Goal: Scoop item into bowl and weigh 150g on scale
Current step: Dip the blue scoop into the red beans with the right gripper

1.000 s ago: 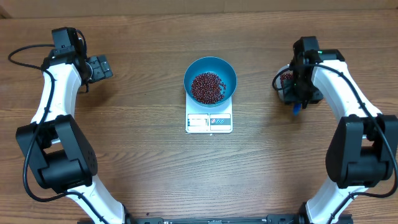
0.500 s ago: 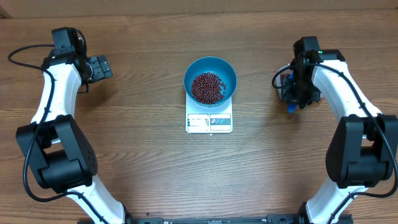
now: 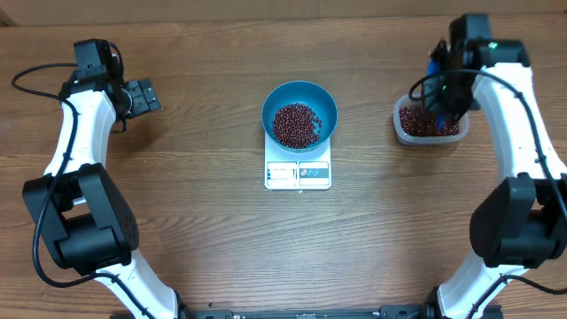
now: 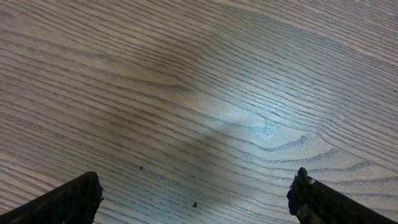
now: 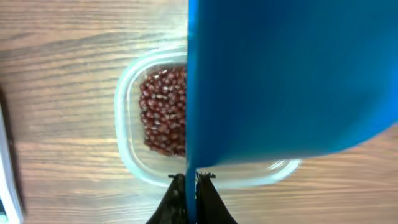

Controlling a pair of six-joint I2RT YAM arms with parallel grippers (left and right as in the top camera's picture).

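The blue bowl (image 3: 299, 97) sits on the white scale (image 3: 298, 174) at the table's middle, with a heap of red-brown beans (image 3: 296, 124) inside. More beans (image 5: 160, 113) lie in a clear plastic tub (image 3: 429, 135) at the right. My right gripper (image 5: 192, 179) is shut on the thin handle of a blue scoop (image 5: 286, 81), which hangs over the tub and hides its right part. In the overhead view the right gripper (image 3: 440, 89) is above the tub's far side. My left gripper (image 3: 142, 96) stands open over bare wood at the far left, its fingertips (image 4: 81, 194) wide apart.
Wood-grain table (image 3: 204, 230) all round. The left arm's black cable (image 3: 35, 75) loops near the table's far left edge. A few dark specks (image 4: 194, 203) lie on the wood under the left gripper.
The right gripper has shut on the scoop's handle and lifted back and up from the tub's front side, so the tub shows uncovered in the overhead view. The left arm has not moved.
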